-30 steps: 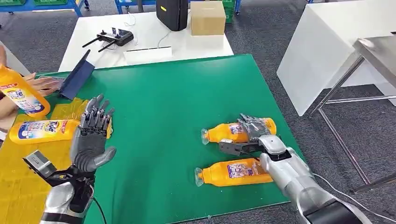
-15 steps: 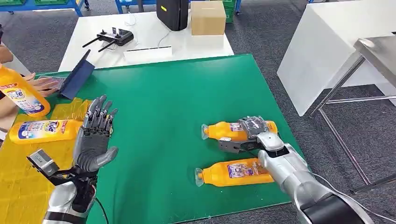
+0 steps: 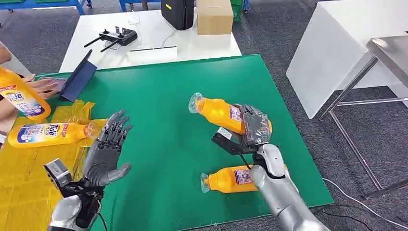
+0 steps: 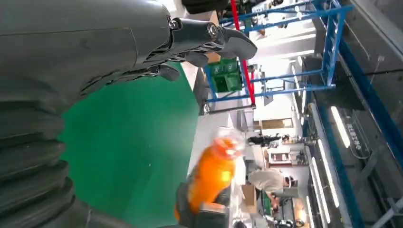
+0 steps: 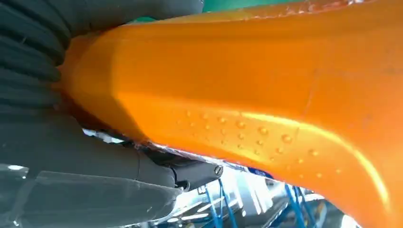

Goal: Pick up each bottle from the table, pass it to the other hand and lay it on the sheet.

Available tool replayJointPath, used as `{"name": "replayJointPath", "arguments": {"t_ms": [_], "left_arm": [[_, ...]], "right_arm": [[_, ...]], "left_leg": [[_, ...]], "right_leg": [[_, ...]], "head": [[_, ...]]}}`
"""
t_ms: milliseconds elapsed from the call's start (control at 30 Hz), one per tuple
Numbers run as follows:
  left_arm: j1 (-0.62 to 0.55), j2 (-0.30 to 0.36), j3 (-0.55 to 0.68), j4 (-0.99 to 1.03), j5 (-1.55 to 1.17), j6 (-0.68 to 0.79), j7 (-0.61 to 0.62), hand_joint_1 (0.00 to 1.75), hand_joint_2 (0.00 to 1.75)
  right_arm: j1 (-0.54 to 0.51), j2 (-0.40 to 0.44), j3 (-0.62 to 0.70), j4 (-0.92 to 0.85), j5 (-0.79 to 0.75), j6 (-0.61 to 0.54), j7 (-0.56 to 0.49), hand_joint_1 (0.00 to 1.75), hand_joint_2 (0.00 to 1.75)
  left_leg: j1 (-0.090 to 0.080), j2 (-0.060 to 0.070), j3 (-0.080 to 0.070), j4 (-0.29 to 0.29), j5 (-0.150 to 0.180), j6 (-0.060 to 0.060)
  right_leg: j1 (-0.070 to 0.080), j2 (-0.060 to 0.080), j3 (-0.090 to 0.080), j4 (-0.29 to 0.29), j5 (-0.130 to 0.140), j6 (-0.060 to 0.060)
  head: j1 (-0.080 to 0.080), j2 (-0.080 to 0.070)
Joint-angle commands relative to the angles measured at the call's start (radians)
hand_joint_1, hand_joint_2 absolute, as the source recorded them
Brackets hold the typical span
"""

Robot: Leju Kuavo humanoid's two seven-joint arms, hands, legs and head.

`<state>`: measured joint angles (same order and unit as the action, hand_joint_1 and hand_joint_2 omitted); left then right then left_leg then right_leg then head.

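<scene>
My right hand [image 3: 251,129] grips an orange bottle [image 3: 219,111] and holds it above the green table [image 3: 163,96], cap end pointing up and left. The same orange bottle [image 5: 266,95] fills the right wrist view, pressed against my right hand [image 5: 71,161]. A second orange bottle [image 3: 231,179] lies on the table below the lifted one. My left hand [image 3: 107,151] stands open with fingers spread, left of the lifted bottle; the left wrist view looks past my left hand [image 4: 95,52] at that orange bottle [image 4: 209,175]. Another orange bottle [image 3: 50,133] lies on the yellow sheet [image 3: 24,187].
A person's hand [image 3: 43,85] at the far left edge rests by a blue tablet [image 3: 79,77], and an upright orange bottle [image 3: 19,96] stands there. A white table [image 3: 149,38] behind carries a controller, a black case and a cardboard box.
My right hand has lifted the farther bottle off the table and swung it up and to the left. My left hand has moved right and a little toward it.
</scene>
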<state>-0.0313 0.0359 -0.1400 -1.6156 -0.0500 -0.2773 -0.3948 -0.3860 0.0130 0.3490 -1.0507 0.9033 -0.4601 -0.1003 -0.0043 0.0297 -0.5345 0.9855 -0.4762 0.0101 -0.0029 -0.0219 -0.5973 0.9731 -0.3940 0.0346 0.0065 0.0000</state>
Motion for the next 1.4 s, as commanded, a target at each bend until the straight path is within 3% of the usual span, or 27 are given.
{"name": "replayJointPath", "arguments": {"t_ms": [33,67,200,233,333,433,733,1067,1400], "left_arm": [[-0.034,0.059,-0.094,0.032,-0.013,-0.004,0.025,0.0,1.75],[-0.044,0.06,-0.107,0.042,-0.015,-0.003,0.038,0.0,1.75],[-0.105,0.067,-0.159,0.099,-0.014,0.021,0.08,0.0,1.75],[-0.119,0.07,-0.167,0.109,-0.007,0.025,0.084,0.0,1.75],[-0.152,0.085,-0.182,0.128,0.019,0.023,0.088,0.0,1.75],[-0.184,0.091,-0.199,0.152,0.033,0.015,0.085,0.0,1.75],[-0.207,0.09,-0.215,0.166,0.053,0.004,0.084,0.0,1.75],[-0.266,0.071,-0.244,0.205,0.084,-0.001,0.083,0.0,1.75],[-0.264,0.067,-0.251,0.205,0.085,0.0,0.084,0.0,1.75]], "right_arm": [[0.078,0.095,-0.123,-0.227,-0.145,-0.105,-0.139,1.69,1.75],[0.092,0.121,-0.139,-0.26,-0.175,-0.165,-0.165,1.55,1.75],[0.126,0.179,-0.124,-0.349,-0.415,-0.162,-0.275,1.61,1.75],[0.131,0.191,-0.104,-0.355,-0.5,-0.11,-0.293,1.61,1.75],[0.095,0.193,-0.013,-0.249,-0.637,0.067,-0.278,1.4,1.75],[0.047,0.201,0.066,-0.119,-0.698,0.193,-0.286,1.43,1.75],[0.035,0.226,0.155,-0.075,-0.693,0.233,-0.312,1.47,1.75],[-0.014,0.271,0.29,0.082,-0.636,0.25,-0.304,1.64,1.75],[-0.023,0.278,0.331,0.118,-0.602,0.243,-0.288,1.61,1.75]], "left_leg": [[0.001,-0.003,0.001,0.001,-0.001,-0.001],[0.0,-0.002,0.0,0.001,-0.001,-0.001],[-0.001,-0.003,0.0,0.0,0.0,-0.001],[0.0,-0.005,0.0,0.001,0.0,-0.002],[0.0,-0.003,0.001,0.0,0.0,-0.002],[0.001,-0.001,0.002,0.0,0.0,-0.001],[0.001,-0.001,0.003,0.0,0.0,-0.001],[0.0,-0.001,0.002,0.0,0.0,-0.001],[0.003,-0.004,0.005,0.0,-0.001,-0.002]], "right_leg": [[0.0,0.001,0.002,0.0,-0.001,0.0],[0.0,0.001,0.0,0.0,-0.001,0.0],[-0.001,-0.001,0.0,0.001,-0.001,0.0],[-0.001,-0.002,0.0,0.001,-0.001,-0.001],[0.0,0.0,0.001,0.0,-0.001,-0.001],[0.0,0.002,0.002,-0.001,0.001,-0.001],[0.0,0.002,0.003,0.0,0.0,0.0],[0.0,0.002,0.002,0.0,0.0,-0.001],[0.002,0.002,0.006,-0.001,-0.001,0.0]], "head": [[0.0,0.0],[0.001,0.0],[0.0,0.0],[0.0,0.0],[0.0,0.0],[0.0,0.0],[0.0,0.0],[0.0,0.0],[0.0,0.0]]}}
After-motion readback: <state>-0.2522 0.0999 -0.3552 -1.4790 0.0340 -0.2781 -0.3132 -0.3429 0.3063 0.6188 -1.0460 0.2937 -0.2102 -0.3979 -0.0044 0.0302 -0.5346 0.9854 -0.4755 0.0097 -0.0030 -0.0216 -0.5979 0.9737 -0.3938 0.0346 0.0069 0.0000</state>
